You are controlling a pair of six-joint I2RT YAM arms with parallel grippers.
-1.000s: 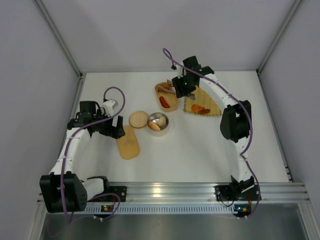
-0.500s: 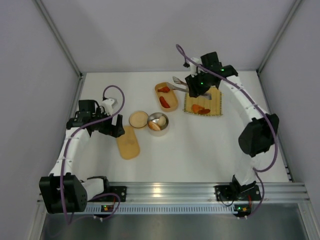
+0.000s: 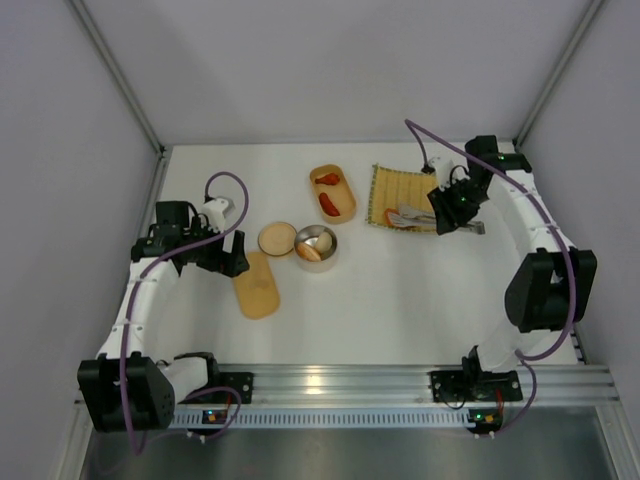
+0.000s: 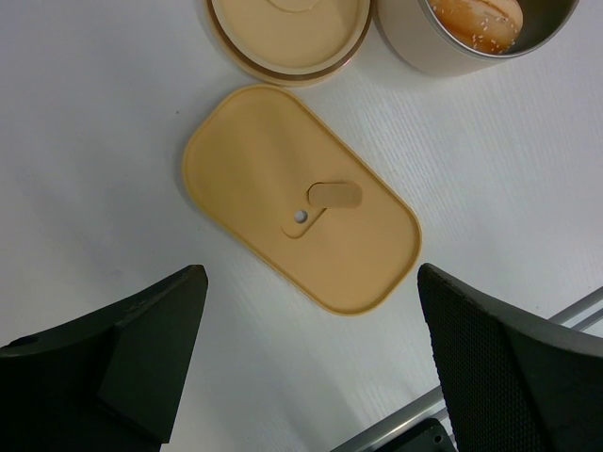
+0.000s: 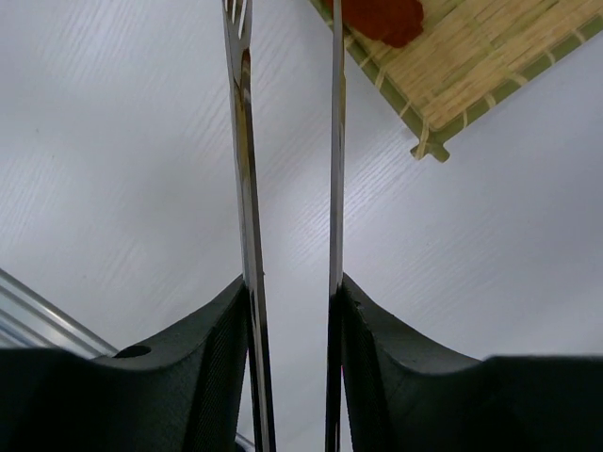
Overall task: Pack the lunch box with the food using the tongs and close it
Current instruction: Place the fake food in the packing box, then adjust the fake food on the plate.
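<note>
The tan oval lunch box (image 3: 333, 192) stands open at the back centre with two red food pieces (image 3: 328, 203) inside. Its flat lid (image 4: 301, 198) lies on the table under my left gripper (image 4: 311, 278), which is wide open and empty, also the left gripper (image 3: 215, 255) in the top view. My right gripper (image 5: 290, 301) is shut on the silvery tongs (image 5: 243, 141), whose two arms run forward with a gap between them. In the top view the right gripper (image 3: 452, 210) is at the yellow mat's (image 3: 395, 190) right edge, the tongs (image 3: 412, 215) reaching over it. One red food piece (image 5: 382, 17) lies on the mat (image 5: 471, 56).
A round tan lid (image 3: 277, 238) and a round metal container (image 3: 316, 243) holding a sesame bun (image 4: 476, 17) sit between the flat lid and the lunch box. The enclosure walls stand close at left, right and back; an aluminium rail (image 3: 340, 380) runs along the near edge.
My right arm has swung right from the lunch box to the mat's right side, carrying the tongs, and its jaws have closed a little. The left arm has not moved.
</note>
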